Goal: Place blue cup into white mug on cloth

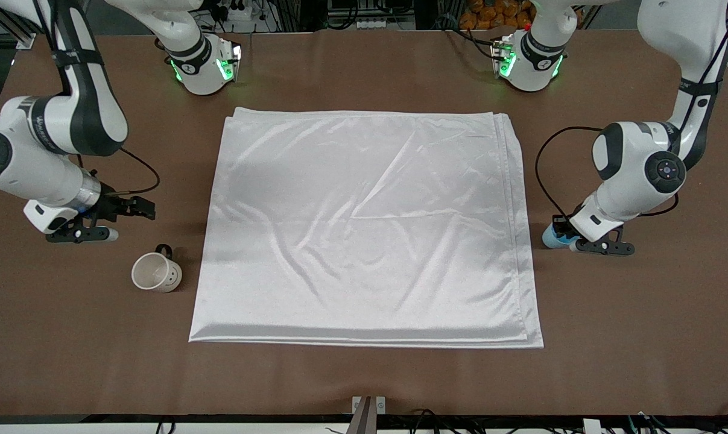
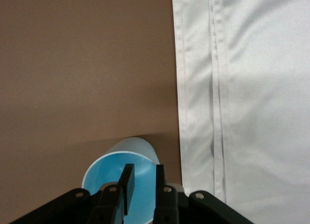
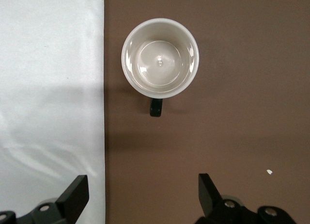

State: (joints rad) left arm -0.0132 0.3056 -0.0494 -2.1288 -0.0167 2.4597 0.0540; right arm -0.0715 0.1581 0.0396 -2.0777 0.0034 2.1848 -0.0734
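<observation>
brown table carrying the cloth at centre. left end effector, fingers part open and still opening, is above the blue cup beside the cloth edge. right end effector, released, hovers near the white mug, off the cloth.

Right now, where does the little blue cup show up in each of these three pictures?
Front view: blue cup on the table beside the cloth, at the left hand.
Left wrist view: blue cup, below the fingers.
Right wrist view: not in it.
Shared landmark: the cloth's edge.
</observation>
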